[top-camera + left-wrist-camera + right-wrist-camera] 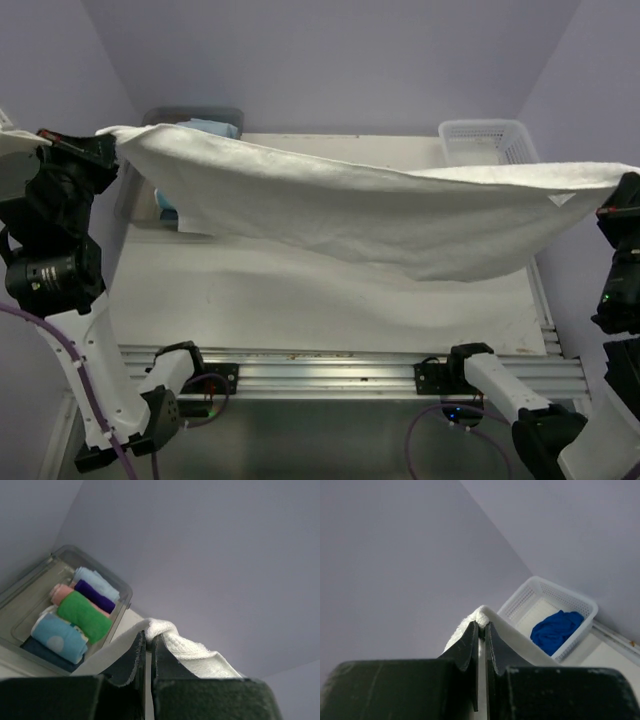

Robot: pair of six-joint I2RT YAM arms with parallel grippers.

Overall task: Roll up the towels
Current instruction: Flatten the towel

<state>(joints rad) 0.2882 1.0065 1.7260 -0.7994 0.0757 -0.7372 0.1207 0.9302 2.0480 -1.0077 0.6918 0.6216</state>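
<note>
The large white towel point(370, 205) hangs stretched in the air across the whole table, sagging in the middle. My left gripper point(100, 140) is shut on its left corner, high at the far left; the pinched cloth point(172, 637) bulges over the fingertips. On the far right my right gripper point(615, 195) is shut on the other corner, and the white towel point(482, 614) folds over those tips. The royal blue towel point(556, 630) lies crumpled inside the white basket point(580, 600).
A clear plastic bin point(30, 587) at the back left holds several rolled cloths, among them a green roll point(82, 615) and a pale blue dotted roll point(57, 637). The white basket point(485, 140) stands at the back right. Lavender walls close in on three sides.
</note>
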